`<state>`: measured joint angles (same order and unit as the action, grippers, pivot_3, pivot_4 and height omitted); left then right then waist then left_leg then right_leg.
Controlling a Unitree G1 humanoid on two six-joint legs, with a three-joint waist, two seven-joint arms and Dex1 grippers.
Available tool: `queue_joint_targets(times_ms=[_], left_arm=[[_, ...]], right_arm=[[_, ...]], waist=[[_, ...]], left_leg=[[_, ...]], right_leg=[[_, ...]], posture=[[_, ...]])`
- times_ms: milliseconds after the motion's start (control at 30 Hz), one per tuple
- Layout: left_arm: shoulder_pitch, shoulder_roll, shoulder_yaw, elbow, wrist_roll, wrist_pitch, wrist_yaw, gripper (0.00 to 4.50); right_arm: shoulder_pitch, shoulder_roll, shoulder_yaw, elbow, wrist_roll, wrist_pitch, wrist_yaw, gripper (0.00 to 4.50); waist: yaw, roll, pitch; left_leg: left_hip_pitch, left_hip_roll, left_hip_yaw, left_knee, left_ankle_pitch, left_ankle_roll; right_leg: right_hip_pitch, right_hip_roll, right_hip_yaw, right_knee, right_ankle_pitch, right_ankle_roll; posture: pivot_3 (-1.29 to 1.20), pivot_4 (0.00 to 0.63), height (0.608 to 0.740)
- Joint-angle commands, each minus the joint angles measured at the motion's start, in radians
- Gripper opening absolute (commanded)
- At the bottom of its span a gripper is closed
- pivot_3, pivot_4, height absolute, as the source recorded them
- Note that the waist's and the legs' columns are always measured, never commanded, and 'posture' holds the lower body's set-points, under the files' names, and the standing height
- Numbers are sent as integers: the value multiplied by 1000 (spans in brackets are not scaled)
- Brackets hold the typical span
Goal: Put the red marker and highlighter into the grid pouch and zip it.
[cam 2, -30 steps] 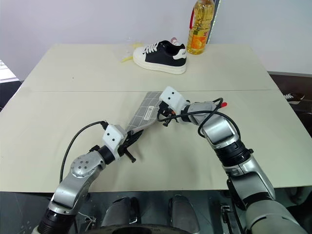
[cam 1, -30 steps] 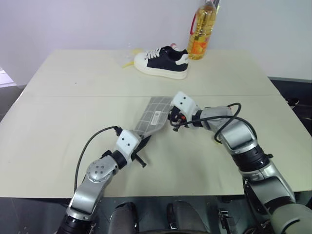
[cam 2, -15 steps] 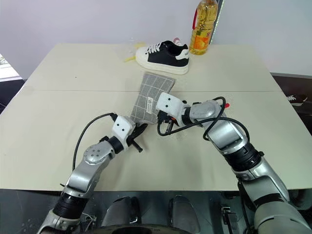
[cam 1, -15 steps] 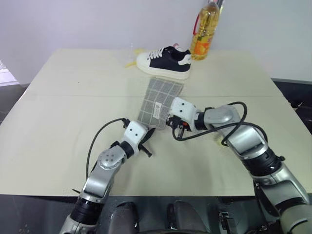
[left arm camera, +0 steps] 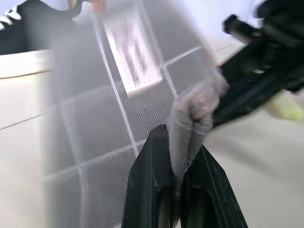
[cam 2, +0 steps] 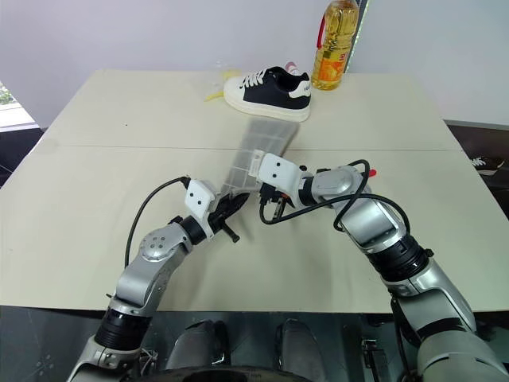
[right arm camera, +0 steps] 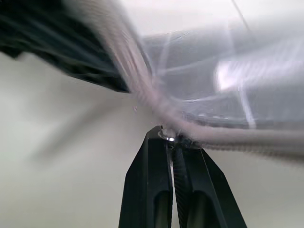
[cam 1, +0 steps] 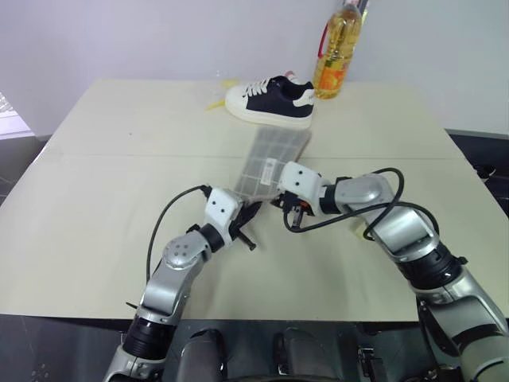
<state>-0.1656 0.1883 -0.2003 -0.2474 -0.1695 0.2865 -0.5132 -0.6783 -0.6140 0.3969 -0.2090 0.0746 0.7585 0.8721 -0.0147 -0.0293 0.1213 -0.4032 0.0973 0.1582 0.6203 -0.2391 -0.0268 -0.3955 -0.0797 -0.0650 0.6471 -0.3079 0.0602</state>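
Holding the grid pouch (cam 1: 270, 161) up off the table (cam 1: 119, 159) between both arms: that is the state here. Left tool (left arm camera: 179, 156) pinched tight on a fold of grey fabric at the pouch's near corner; the wrist view shows the cloth bunched between the two black fingers (left arm camera: 152, 166). Right tool (right arm camera: 172, 138) also clamped narrow, on the zipper edge, with a small metal piece caught at its tips, probably the pull tab, though blur makes that uncertain. The pouch slants up and away from the tools toward the sneaker (cam 1: 269, 99), label side facing the head camera.

Neither the red marker nor the highlighter can be picked out for certain. A pale yellow blur sits on the table beyond the right tool in the left wrist view; whether it is the highlighter I cannot tell. Whether either pen is already inside the pouch is hidden.

Judged step: working the zipper, one tool anchoring the fabric, the other on the slider. Which way it needs to run depends on the pens' whereabouts. Next move calls for the left tool to keep tension along the zipper line while the right draws straight along it without twisting the cloth.

Oil bottle (cam 1: 336, 49) stands at the far edge, well apart.
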Motion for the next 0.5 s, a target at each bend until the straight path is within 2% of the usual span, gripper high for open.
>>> queue_joint_targets(times_ms=[33, 267, 500], left_arm=[[-12, 2, 1, -59, -4, -21, 5, 0], [-66, -24, -21, 24, 68, -55, 69, 0], [-102, -52, -42, 114, 81, -113, 52, 0]], right_arm=[[-19, 12, -9, -1, -3, -24, 6, 18], [3, 23, 24, -72, 20, -21, 52, 18], [14, 37, 42, -130, 27, 10, 55, 18]], waist=[[-1, 0, 0], [1, 0, 0], [1, 0, 0]], left_leg=[[0, 0, 0, 0, 0, 0], [-1, 0, 0, 1, 0, 0], [-2, 0, -1, 3, 0, 1]], right_leg=[[0, 0, 0, 0, 0, 0], [0, 0, 0, 0, 0, 0], [0, 0, -1, 0, 0, 0]], posture=[[0, 150, 713], [0, 150, 713], [0, 150, 713]])
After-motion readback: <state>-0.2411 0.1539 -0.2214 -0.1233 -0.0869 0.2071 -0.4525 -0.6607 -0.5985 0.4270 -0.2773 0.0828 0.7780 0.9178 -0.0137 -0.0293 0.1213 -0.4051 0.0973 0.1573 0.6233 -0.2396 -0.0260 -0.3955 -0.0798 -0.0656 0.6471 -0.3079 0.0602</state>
